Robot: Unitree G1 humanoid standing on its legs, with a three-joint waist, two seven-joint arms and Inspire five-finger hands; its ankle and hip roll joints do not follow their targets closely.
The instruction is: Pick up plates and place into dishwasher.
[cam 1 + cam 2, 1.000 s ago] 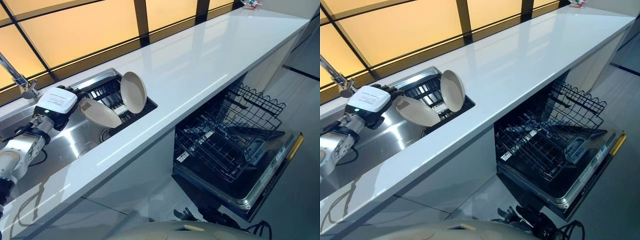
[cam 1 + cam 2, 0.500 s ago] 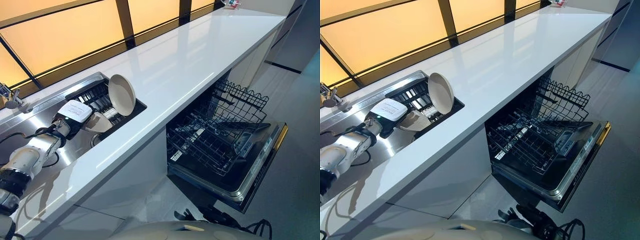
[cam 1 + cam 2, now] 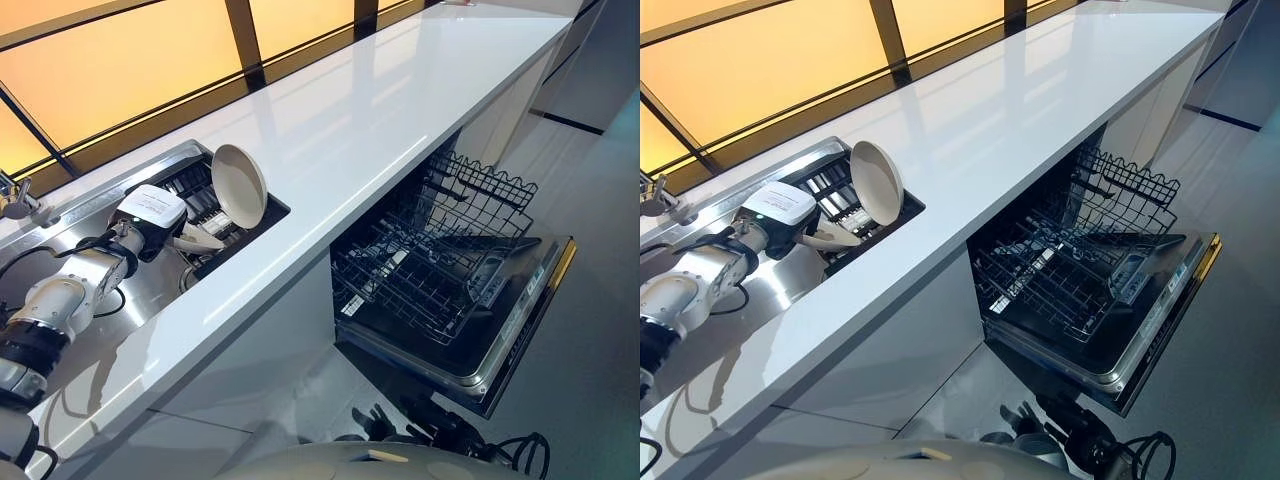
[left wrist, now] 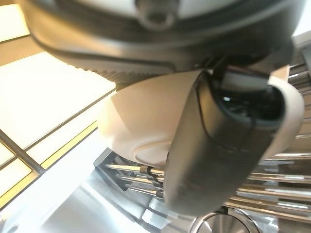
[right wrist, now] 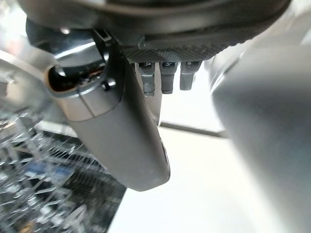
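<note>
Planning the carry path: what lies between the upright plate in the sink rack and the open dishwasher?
In the left eye view, just bare white countertop between the upright plate and the open dishwasher below its front edge.

- Warm amber light is cast from the windows [image 3: 120,70].
- Pale glare is spread along the white counter [image 3: 380,110].
- Both wrist views are rendered blurred.

left arm: silver-grey, reaching in from lower left, extended forward and low | left hand [image 3: 150,215]: dark with white back plate, thumb and fingers pinching a cream round plate [image 4: 141,131] | right hand [image 5: 121,141]: dark, thumb straight, fingers relaxed, holding nothing
</note>
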